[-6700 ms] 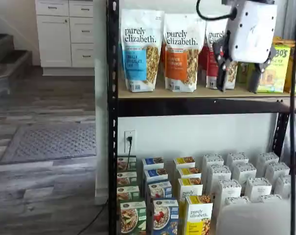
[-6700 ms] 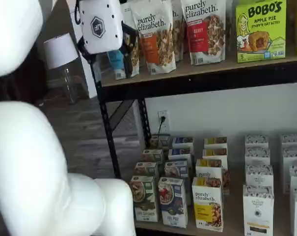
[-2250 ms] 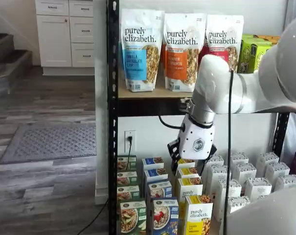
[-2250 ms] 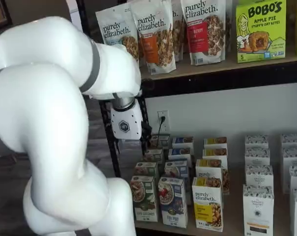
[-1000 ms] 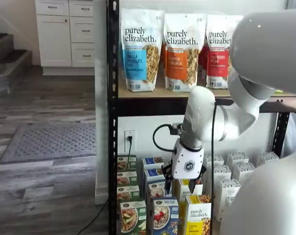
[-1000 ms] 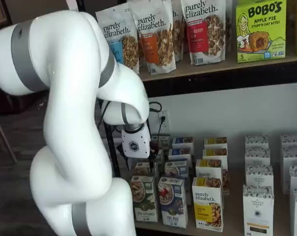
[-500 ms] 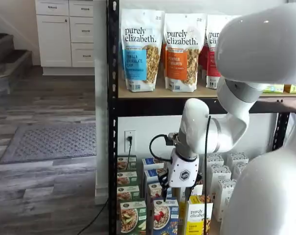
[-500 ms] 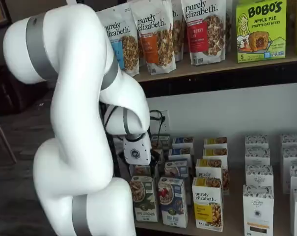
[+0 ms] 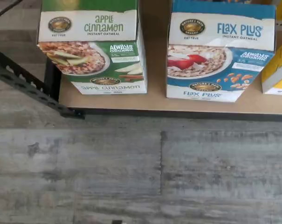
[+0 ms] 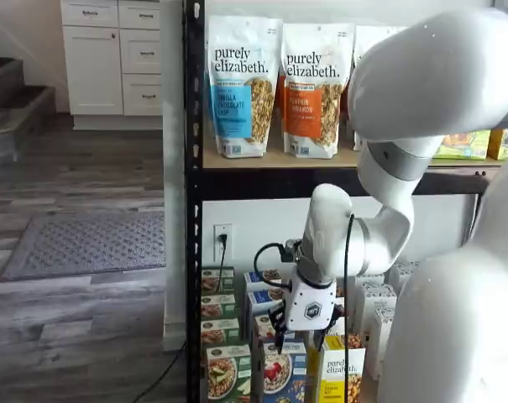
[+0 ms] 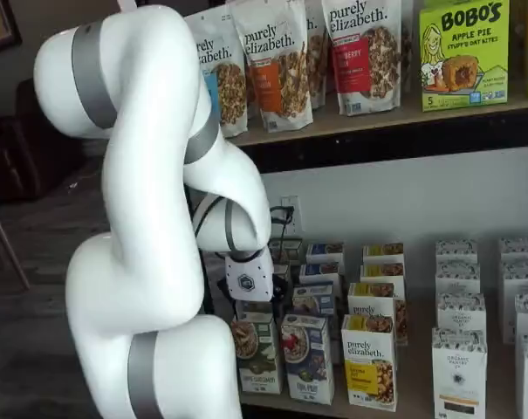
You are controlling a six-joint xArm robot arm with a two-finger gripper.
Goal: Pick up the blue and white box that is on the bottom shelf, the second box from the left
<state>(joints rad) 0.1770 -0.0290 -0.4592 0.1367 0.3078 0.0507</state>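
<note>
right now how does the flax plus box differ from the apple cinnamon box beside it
The blue and white box has a blue top and reads Flax Plus; the green box has a green top and reads Apple Cinnamon. The blue and white box pictures red berries on its bowl, the green box apple slices. The green box stands nearer the rack's black corner post. Both are upright oatmeal cartons at the front of the bottom shelf.

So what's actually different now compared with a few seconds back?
The gripper has come down from beside the granola bags on the upper board to a place in front of the bottom shelf, over the floor and not yet over the blue and white box. It has taken hold of nothing: the jaws are open and empty. All the boxes and bags stand where they were.
</note>
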